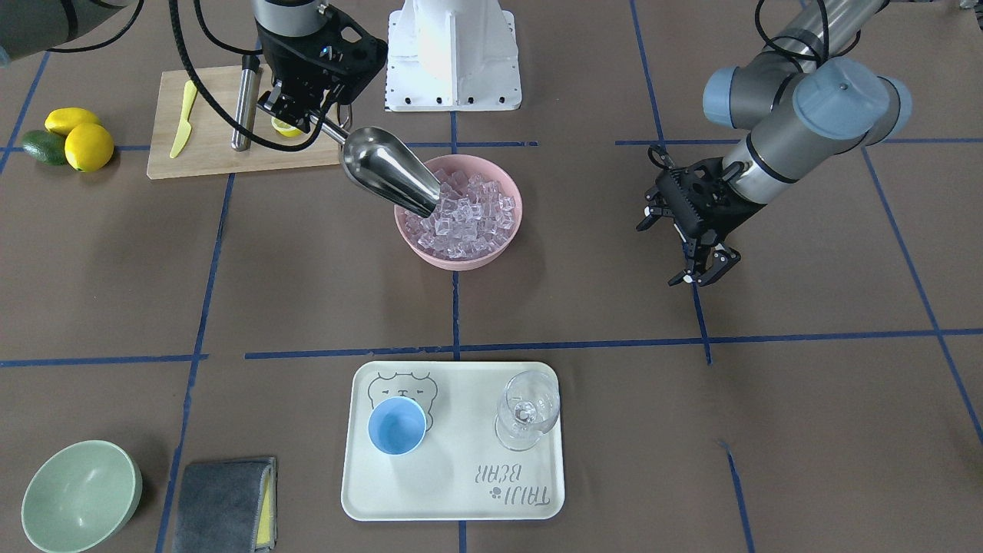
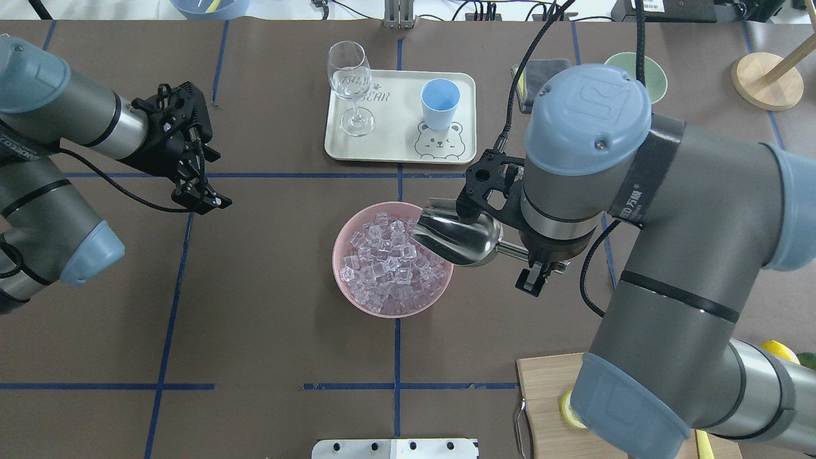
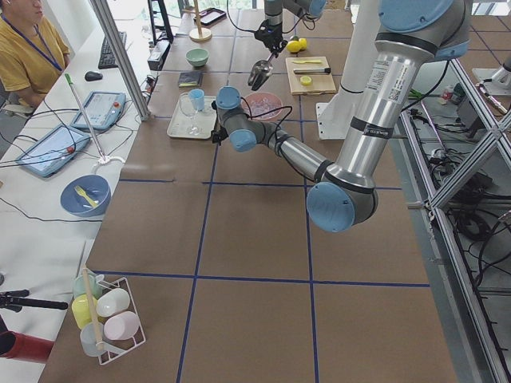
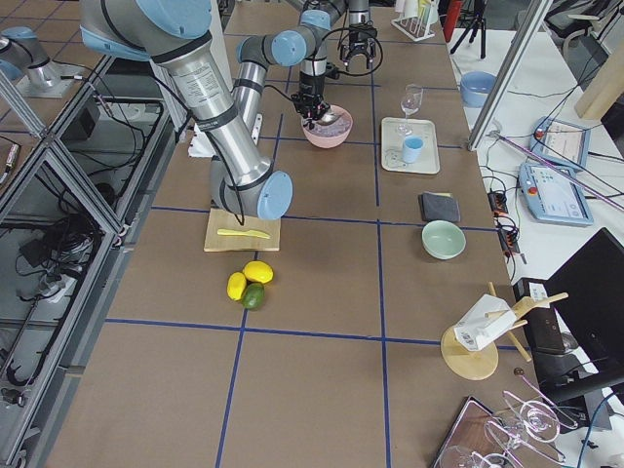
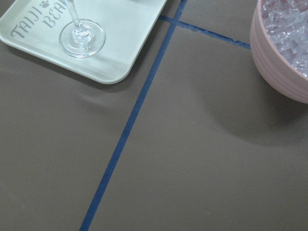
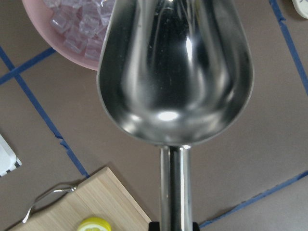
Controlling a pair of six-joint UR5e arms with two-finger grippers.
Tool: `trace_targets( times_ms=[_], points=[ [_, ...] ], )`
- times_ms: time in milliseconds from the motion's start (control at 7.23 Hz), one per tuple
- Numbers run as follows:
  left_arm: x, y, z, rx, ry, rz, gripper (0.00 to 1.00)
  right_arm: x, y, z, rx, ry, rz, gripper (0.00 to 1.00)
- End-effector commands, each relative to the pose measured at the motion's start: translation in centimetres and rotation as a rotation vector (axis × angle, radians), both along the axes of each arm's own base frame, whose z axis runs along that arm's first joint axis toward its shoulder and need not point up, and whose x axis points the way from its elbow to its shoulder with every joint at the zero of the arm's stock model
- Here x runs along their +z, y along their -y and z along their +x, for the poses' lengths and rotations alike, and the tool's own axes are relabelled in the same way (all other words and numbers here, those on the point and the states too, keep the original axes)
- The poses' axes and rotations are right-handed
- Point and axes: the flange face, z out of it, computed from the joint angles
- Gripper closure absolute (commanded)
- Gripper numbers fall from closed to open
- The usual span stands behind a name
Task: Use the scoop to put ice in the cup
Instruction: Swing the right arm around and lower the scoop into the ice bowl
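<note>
The brown paper-covered table [image 1: 614,307] has blue tape lines, and a cream rectangular tray [image 1: 453,491] lies on it. Toward the robot, well apart from the tray, stands a round pink bowl [image 1: 461,257]. The shiny steel scoop [image 1: 388,169] is tilted down with its front edge above the bowl's contents, and its trough is empty. The right gripper [image 1: 311,115] is clamped on its thin rod handle. The left gripper [image 1: 704,270] hangs well to the side of the bowl, fingers apart, holding nothing. The small light-blue plastic cup [image 1: 397,426] stands upright and empty on the tray, near a clear stemmed glass [image 1: 526,411]. The small clear ice cubes [image 1: 468,219] fill the bowl.
</note>
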Motion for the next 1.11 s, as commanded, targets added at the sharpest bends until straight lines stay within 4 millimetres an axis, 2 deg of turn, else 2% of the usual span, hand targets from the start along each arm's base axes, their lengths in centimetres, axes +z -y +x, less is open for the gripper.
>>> trace_targets(
  times_ms=[0,138,277,415,553,692,830,968],
  points=[
    [0.6,-0.3,0.8,0.013,-0.047,0.057,0.00,-2.9,0.8,0.0,-0.096,-0.196,0.030,1.00],
    [0.9,-0.2,0.9,0.012,-0.051,0.060,0.00,-2.9,1.0,-0.6,-0.109,-0.237,0.015,1.00],
    [0.8,-0.3,0.9,0.013,-0.052,0.063,0.00,-2.9,1.8,-2.8,-0.142,-0.283,-0.007,1.00],
    [0.6,-0.3,0.9,0.014,-0.055,0.066,0.00,-4.0,2.4,-3.6,-0.183,-0.326,-0.018,1.00],
    [0.6,-0.3,0.9,0.014,-0.055,0.066,0.00,-5.4,2.5,-3.6,-0.208,-0.369,-0.030,1.00],
    [0.6,-0.3,0.9,0.014,-0.055,0.066,0.00,-6.6,2.8,-5.7,-0.226,-0.420,-0.050,1.00],
    [0.8,-0.4,1.0,0.016,-0.053,0.064,0.00,-6.6,3.1,-8.2,-0.248,-0.480,-0.052,1.00],
    [0.8,-0.4,1.0,0.017,-0.055,0.065,0.00,-6.2,2.7,-8.9,-0.261,-0.504,-0.045,1.00]
  ],
)
